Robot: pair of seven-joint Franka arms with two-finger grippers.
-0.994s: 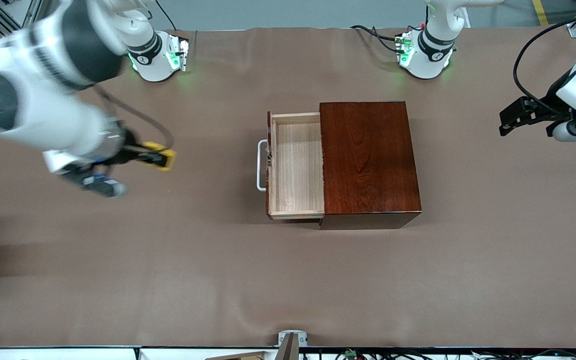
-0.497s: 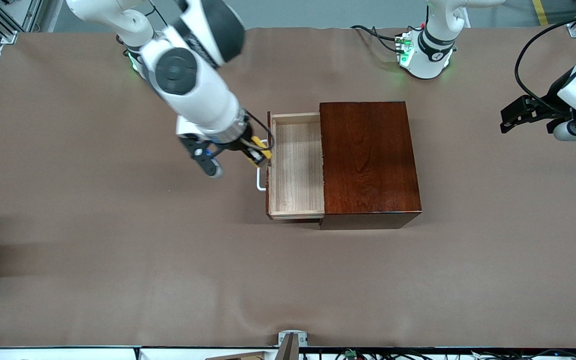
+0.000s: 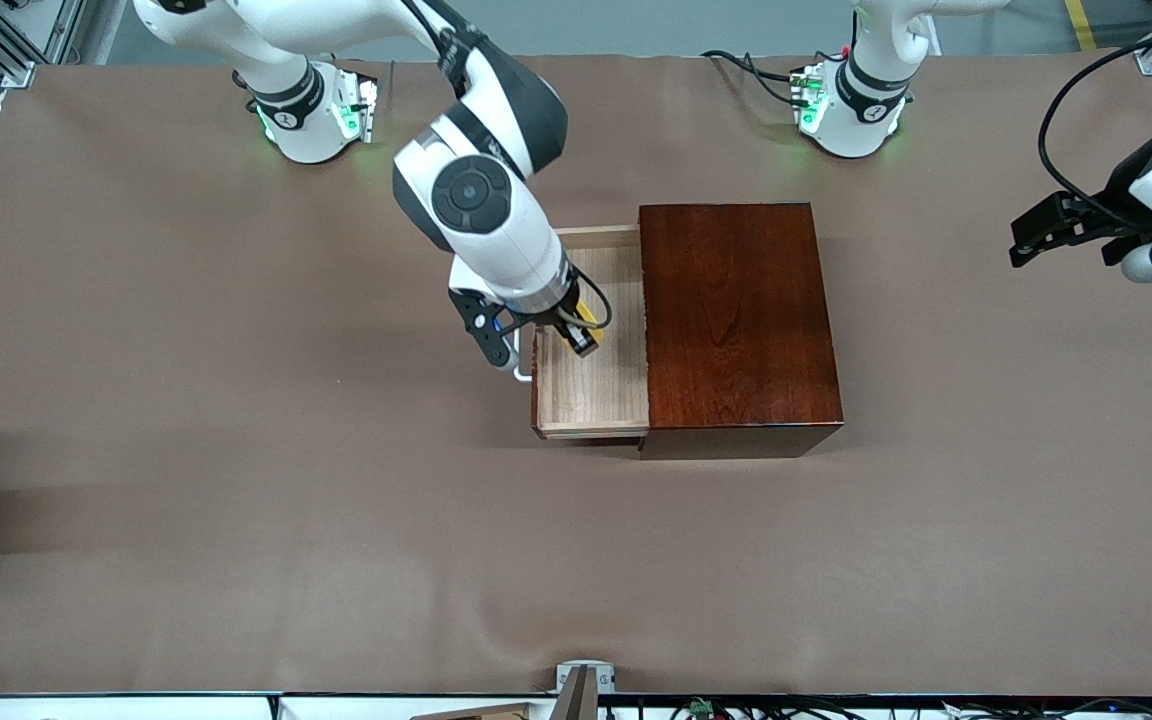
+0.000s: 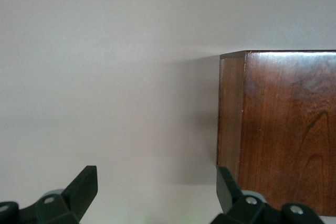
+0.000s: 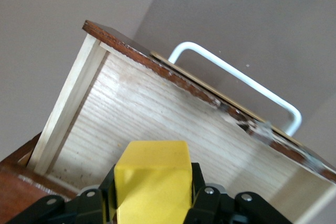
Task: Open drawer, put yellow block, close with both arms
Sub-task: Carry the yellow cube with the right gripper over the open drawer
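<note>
The drawer (image 3: 591, 390) stands pulled out of the dark reddish-brown wooden box (image 3: 736, 325) toward the right arm's end of the table; its white handle (image 3: 520, 372) is partly hidden by the arm. My right gripper (image 3: 581, 335) is shut on the yellow block (image 3: 585, 316) and holds it over the open drawer. In the right wrist view the yellow block (image 5: 152, 182) sits between the fingers above the drawer's pale wood floor (image 5: 157, 124), with the handle (image 5: 236, 80) past it. My left gripper (image 3: 1046, 230) is open and empty, up in the air at the left arm's end, and waits; its view shows the box (image 4: 283, 129).
The brown table cover (image 3: 236, 500) stretches wide around the box. The arms' green-lit bases (image 3: 311, 115) stand along the edge farthest from the front camera. A small bracket (image 3: 584, 680) sits at the table's nearest edge.
My right arm has swung from the right arm's end of the table to the drawer, carrying the yellow block over its handle and above the tray. The left gripper has barely shifted.
</note>
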